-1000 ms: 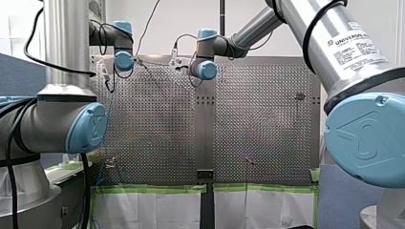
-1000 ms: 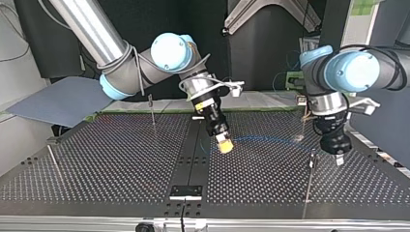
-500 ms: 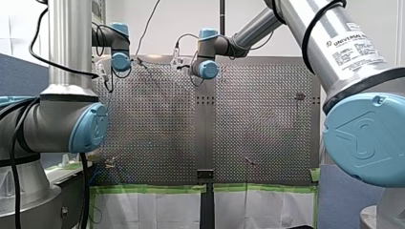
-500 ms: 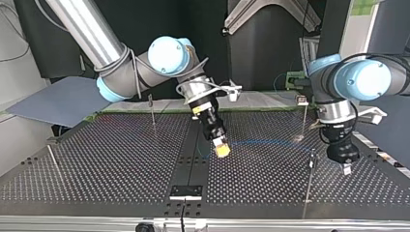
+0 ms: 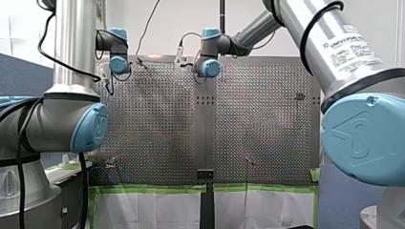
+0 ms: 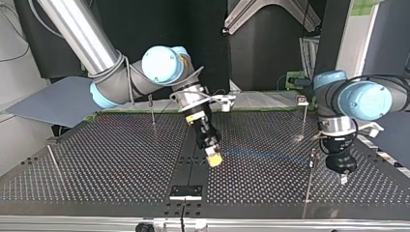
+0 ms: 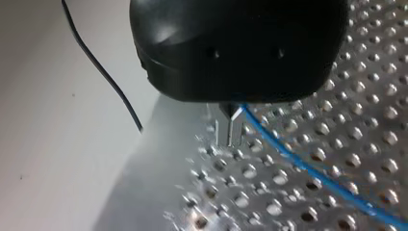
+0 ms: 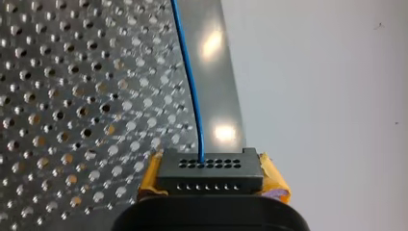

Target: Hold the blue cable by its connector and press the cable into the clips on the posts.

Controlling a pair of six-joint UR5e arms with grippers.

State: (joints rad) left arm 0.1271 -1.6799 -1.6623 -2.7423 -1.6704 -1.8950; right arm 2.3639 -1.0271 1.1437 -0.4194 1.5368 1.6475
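Our right gripper [image 8: 210, 177] is clamped by its yellow pads [image 8: 274, 178] on the black connector [image 8: 210, 168]. From it the blue cable [image 8: 190, 77] runs straight ahead over the perforated table [image 6: 121, 164]. In the top view the cable stretches across the middle of the table to our left gripper [image 6: 342, 179], whose metal fingers [image 7: 230, 130] pinch it just beside a post [image 6: 312, 159]. We judge the left arm nearer that post.

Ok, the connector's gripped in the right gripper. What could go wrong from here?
1. The blue cable enters the connector as a single thin strand. Pulling it tight between my right gripper and my left gripper could strain that joint.
2. In the top view my left gripper hangs close beside a thin post. A sideways move might knock or bend it.
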